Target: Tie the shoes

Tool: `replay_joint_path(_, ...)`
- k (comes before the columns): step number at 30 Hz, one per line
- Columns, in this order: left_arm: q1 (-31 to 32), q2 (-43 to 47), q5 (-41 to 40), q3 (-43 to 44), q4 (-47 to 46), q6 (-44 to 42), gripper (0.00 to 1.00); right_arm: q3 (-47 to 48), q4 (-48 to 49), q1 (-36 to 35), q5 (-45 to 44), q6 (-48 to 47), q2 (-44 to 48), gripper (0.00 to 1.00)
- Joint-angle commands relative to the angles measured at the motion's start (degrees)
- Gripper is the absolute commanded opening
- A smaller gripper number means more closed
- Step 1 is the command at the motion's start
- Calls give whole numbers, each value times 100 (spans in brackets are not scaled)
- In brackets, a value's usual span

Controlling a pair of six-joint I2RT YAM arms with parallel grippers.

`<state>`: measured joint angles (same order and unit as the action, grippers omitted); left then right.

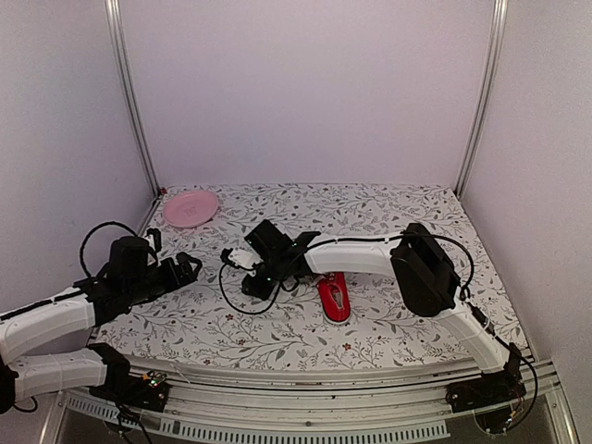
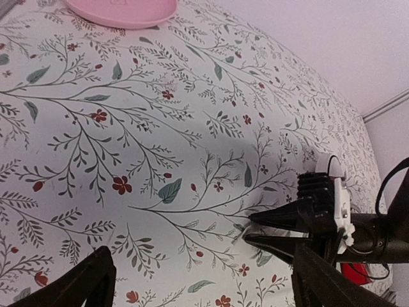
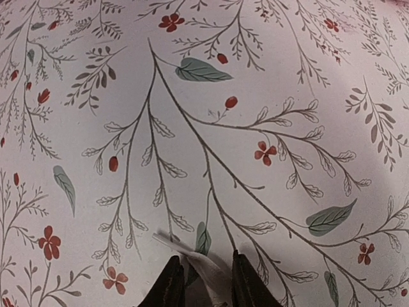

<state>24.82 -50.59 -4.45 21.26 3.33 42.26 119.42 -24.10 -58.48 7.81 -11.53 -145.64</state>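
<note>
Shoe (image 1: 334, 298) nr tbl (image 1: 398, 208) centre, off edges

Left claw (image 1: 191, 265) wide apart, low at left; right claw (image 3: 204, 258) narrowly parted, arm stretched leftward

Plain white walls (image 1: 305, 83) and metal posts (image 1: 129, 92) enclose a surface (image 1: 388, 208) under floral cloth, evenly lit.
</note>
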Motion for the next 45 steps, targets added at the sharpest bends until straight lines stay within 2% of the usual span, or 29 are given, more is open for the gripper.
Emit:
replay_joint_path(1, -71, 206, 41, -68, 48, 54, 95, 81, -240, 3, -324, -123, -287, 10)
replay_joint_path(3, -67, 241, 34, -86, 53, 46, 95, 82, -188, 3, -406, -55, -257, 3)
replay_joint_path(5, -65, 236, 38, -90, 36, 38, 94, 82, -59, 6, -587, 32, -157, 2)
replay_joint_path(9, -65, 126, 190, -158, -171, 129, 93, 246, 216, 61, -1558, 378, 204, 2)
replay_joint_path(13, 11, -78, 771, -308, -910, 216, 87, 260, 175, 357, -2041, 924, 869, 2)
replay_joint_path(17, 327, -540, 851, -139, -1242, 253, 85, -421, 207, 479, -3153, 957, 1941, 2)
replay_joint_path(19, 537, -851, 833, 20, -1361, 316, 85, -1161, 216, 615, -3464, 992, 2493, 2)
replay_joint_path(25, 1369, -1956, 640, 722, -1398, 762, 83, -3478, -132, 1310, -3388, 2105, 4507, 2)
replay_joint_path(29, 1826, -2574, 682, 971, -1793, 1134, 83, -4829, -463, 1637, -3265, 2842, 5728, 2)
replay_joint_path(32, 1954, -2990, 391, 1417, -1317, 940, 81, -5734, -564, 1860, -3107, 3262, 6363, 2)
replay_joint_path(37, 2083, -3548, -336, 2080, -165, 214, 56, -6708, -404, 2063, -2713, 3683, 6948, 2)
replay_joint_path(41, 2173, -4001, -279, 2465, 401, -292, 48, -7024, -227, 2086, -2514, 3825, 7070, 2)
replay_joint_path(45, 2375, -4444, -475, 2890, 898, -445, 41, -7225, 55, 2087, -2189, 3955, 7059, 2)
